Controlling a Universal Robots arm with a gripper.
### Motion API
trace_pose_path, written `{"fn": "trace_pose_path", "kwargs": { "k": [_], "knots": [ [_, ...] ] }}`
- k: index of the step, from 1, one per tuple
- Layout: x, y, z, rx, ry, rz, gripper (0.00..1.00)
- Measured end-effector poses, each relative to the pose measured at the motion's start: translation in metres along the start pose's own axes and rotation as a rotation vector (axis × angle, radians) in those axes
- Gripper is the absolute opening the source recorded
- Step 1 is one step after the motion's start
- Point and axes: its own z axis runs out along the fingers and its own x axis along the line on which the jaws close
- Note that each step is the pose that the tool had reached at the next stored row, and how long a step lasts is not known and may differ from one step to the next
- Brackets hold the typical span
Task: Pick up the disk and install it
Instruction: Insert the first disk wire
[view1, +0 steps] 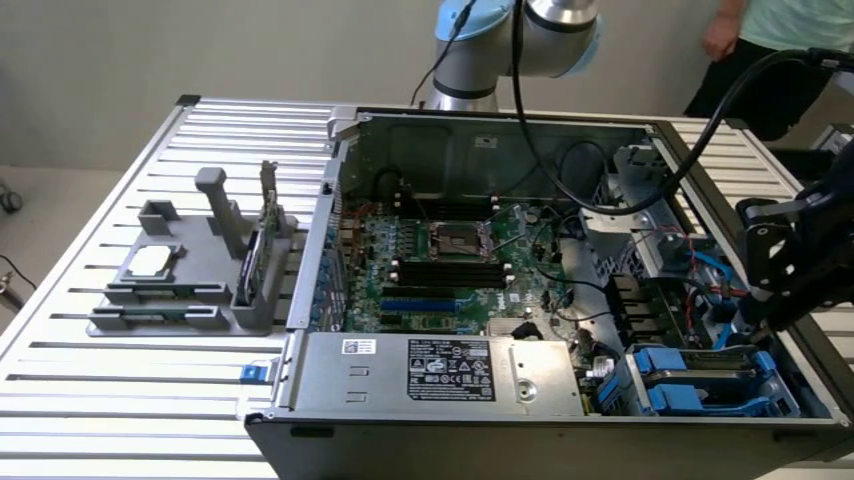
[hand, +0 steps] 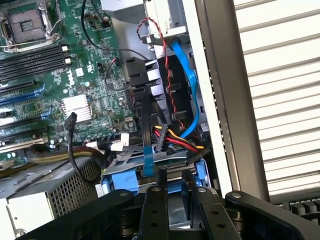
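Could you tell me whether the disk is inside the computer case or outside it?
Inside: the disk sits in a corner of the case, by the gripper.

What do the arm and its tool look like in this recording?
The arm is silver-grey with rounded joints and light-blue caps. A black cable runs down from it. The tool is black: flat linkage plates joined by round pivot pins.

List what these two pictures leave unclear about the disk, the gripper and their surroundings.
- Disk: in the wrist view the gripper's black body covers its near part; whether it sits fully in the bay is unclear.
- Gripper: in the exterior view its tip lies among cables; contact with the disk cannot be told.
- Person: exterior view, cut off by the top edge.
- Power supply label: exterior view, print too small to read.
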Motion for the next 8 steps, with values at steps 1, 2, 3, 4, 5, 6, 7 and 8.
{"fn": "trace_pose_path", "kwargs": {
  "k": [1,2,3,4,5,6,7,8],
  "knots": [
    [0.0000,0.0000,0.0003,-0.0013,-0.0035,0.008,0.27],
    [0.0000,0.0000,0.0005,-0.0025,-0.0068,0.017,0.27],
    [0.0000,0.0000,0.0007,-0.0037,-0.0099,0.027,0.27],
    [0.0000,0.0000,0.0009,-0.0048,-0.0130,0.036,0.27],
    [0.0000,0.0001,0.0012,-0.0059,-0.0173,0.045,0.27],
    [0.0001,0.0002,0.0014,-0.0075,-0.0229,0.051,0.27],
    [0.0003,0.0004,0.0017,-0.0095,-0.0306,0.054,0.27],
    [0.0008,0.0006,0.0020,-0.0116,-0.0392,0.056,0.27]
  ]
}}
